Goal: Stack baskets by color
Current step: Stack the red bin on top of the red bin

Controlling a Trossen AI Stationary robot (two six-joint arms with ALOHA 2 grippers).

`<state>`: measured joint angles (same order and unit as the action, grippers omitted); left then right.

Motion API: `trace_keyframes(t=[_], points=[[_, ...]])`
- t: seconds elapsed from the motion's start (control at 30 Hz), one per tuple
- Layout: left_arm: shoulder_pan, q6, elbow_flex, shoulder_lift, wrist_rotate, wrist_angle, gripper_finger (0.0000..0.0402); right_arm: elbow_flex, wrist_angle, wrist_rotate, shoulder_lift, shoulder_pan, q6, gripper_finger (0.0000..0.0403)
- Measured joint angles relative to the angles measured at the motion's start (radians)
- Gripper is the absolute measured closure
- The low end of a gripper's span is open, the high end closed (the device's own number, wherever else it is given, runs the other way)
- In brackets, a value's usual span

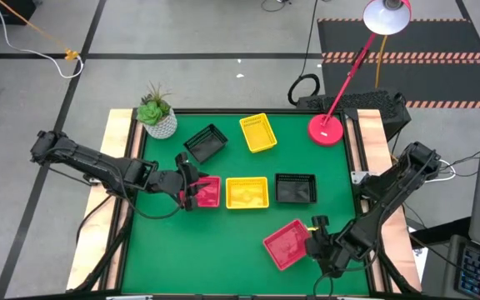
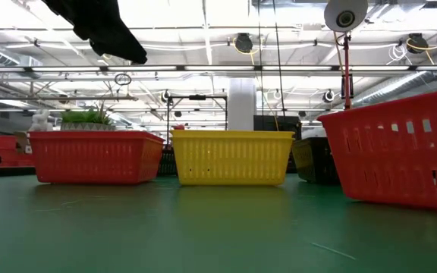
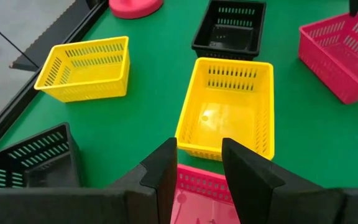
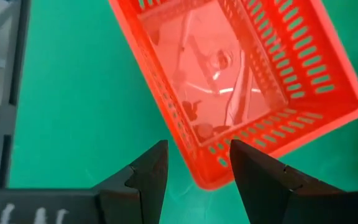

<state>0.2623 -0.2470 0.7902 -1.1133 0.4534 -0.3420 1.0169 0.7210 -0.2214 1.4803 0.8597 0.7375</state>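
Several baskets stand on their bases on the green table. A red basket [image 1: 207,192], a yellow one [image 1: 247,192] and a black one [image 1: 295,187] form a row across the middle. Another black basket [image 1: 206,143] and another yellow one [image 1: 258,132] sit farther back. A second red basket [image 1: 288,244] sits askew near the front edge. My left gripper [image 3: 197,149] hangs open above the left end of the red basket [image 3: 197,186] in the row, clear of it. My right gripper [image 4: 197,152] is open and points down over the right corner [image 4: 211,177] of the front red basket.
A white plant pot [image 1: 157,119] stands at the table's far left corner. A round red lamp base [image 1: 327,128] stands at the far right. Bare green mat lies at the front left of the table [image 1: 182,258].
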Motion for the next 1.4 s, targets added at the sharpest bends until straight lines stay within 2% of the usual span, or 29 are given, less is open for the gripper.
trace_keyframes(t=[0.2,0.6,0.83,1.03,1.2,1.4], points=[[0.000,0.000,0.000,0.000,0.000,0.002,0.0273,-0.033,-0.016,0.018,0.000,0.000,-0.014,0.0262],[0.000,-0.001,0.000,0.000,0.000,0.003,0.0273,-0.082,-0.124,0.017,0.000,-0.003,-0.096,0.0392],[0.000,0.002,0.000,0.000,-0.008,0.044,0.0273,-0.078,-0.197,0.011,0.000,-0.010,-0.018,0.0389],[0.018,0.062,0.000,0.000,-0.017,0.148,0.0273,-0.008,-0.194,0.010,0.000,-0.009,0.006,0.0396],[0.045,0.091,0.006,0.000,-0.018,0.195,0.0273,0.053,-0.194,-0.094,-0.001,-0.009,-0.004,0.0395],[0.089,0.113,0.097,-0.056,-0.017,0.176,0.0273,0.078,-0.196,-0.268,-0.001,-0.009,-0.046,0.0395]])
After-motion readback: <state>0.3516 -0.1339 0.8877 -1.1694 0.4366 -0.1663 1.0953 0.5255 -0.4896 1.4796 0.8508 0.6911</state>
